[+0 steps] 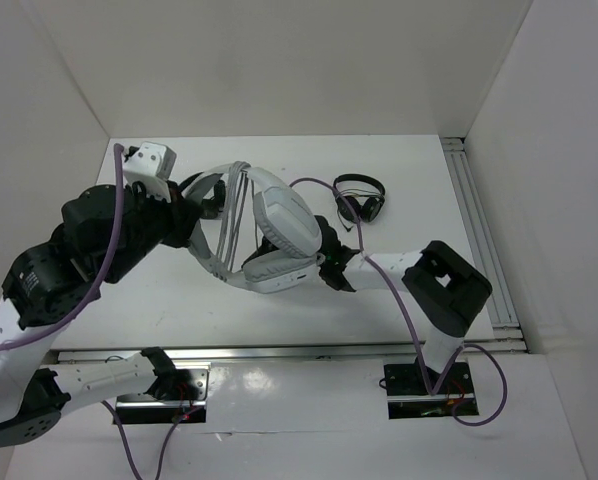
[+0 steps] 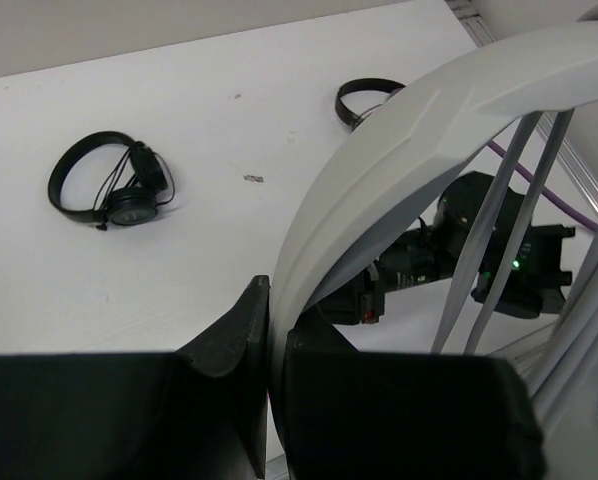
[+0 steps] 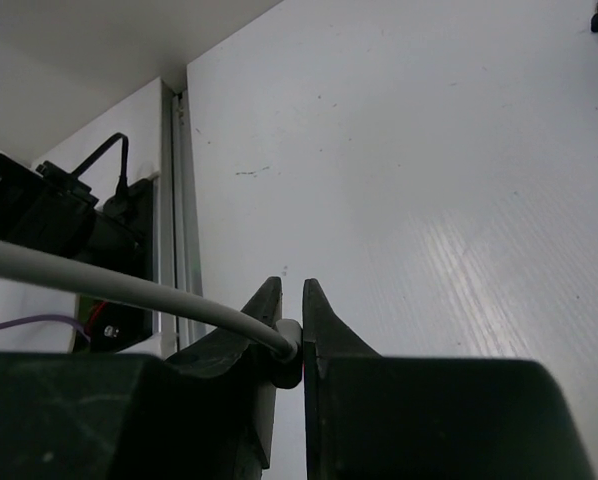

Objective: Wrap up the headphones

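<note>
Left hand (image 2: 276,330) clamps the headphones (image 1: 279,225) — right hand (image 3: 291,300) pinches their cable (image 3: 99,285), well inside table (image 1: 419,200) edges.

Cable (image 3: 99,282) end hidden, seemingly inside right pincer (image 3: 290,292).

Large white headphones (image 1: 279,225) are held up tilted, their thin grey cable (image 1: 235,205) strung across the band.

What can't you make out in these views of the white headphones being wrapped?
Second black headset: visible from the left wrist, but covered in the top view, apparently by the headphones or left arm.
Cable end: right wrist view, buried inside the right gripper.
Earcups: left wrist view, cut off by the frame edge.
</note>
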{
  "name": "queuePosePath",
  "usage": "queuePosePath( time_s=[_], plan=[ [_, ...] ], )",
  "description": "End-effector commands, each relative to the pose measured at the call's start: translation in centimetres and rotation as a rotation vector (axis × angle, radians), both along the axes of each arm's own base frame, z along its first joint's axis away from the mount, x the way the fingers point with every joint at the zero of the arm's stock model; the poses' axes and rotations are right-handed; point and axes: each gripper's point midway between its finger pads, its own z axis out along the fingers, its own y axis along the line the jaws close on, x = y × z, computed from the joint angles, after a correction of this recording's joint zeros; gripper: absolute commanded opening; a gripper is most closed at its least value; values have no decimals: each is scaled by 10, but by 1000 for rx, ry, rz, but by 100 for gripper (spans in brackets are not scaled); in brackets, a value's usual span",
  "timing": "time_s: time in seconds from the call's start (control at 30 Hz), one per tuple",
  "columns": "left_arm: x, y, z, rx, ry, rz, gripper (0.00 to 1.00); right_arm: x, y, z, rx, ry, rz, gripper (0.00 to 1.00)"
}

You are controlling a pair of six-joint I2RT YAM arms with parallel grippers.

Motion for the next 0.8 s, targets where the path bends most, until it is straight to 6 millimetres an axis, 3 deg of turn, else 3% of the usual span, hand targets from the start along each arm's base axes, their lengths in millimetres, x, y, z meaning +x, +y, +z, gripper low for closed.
queuePosePath(
  time_s=[0.0, 0.2, 0.43, 0.47, 0.53, 0.57, 0.63, 0.67, 0.7, 0.77],
  plan=[
    [2, 20, 51, -231, -108, 145, 0, -3, -1, 0, 5, -22, -38, 0],
    [24, 40, 21, -288, -31, 418, 0, -38, 12, -8, -23, -12, -3, 0],
    [42, 61, 3, -335, 0, 647, 0, -105, 30, -7, -34, -37, 111, 0],
    [47, 60, 0, -344, 8, 665, 0, -122, 33, 2, -21, -54, 148, 0],
    [52, 61, -11, -315, 28, 691, 0, -136, 32, 6, -27, -70, 167, 0],
    [55, 65, -18, -305, 37, 727, 0, -147, 33, 20, -6, -105, 176, 0],
    [58, 70, -34, -267, 57, 754, 0, -161, 29, 23, -33, -127, 184, 0],
    [60, 74, -40, -261, 64, 776, 0, -159, 30, 30, -38, -168, 144, 0],
    [61, 73, -46, -245, 73, 779, 0, -174, 28, 41, -28, -195, 157, 0],
    [68, 78, -68, -181, 96, 816, 0, -178, 26, 48, -70, -227, 123, 0]
  ],
)
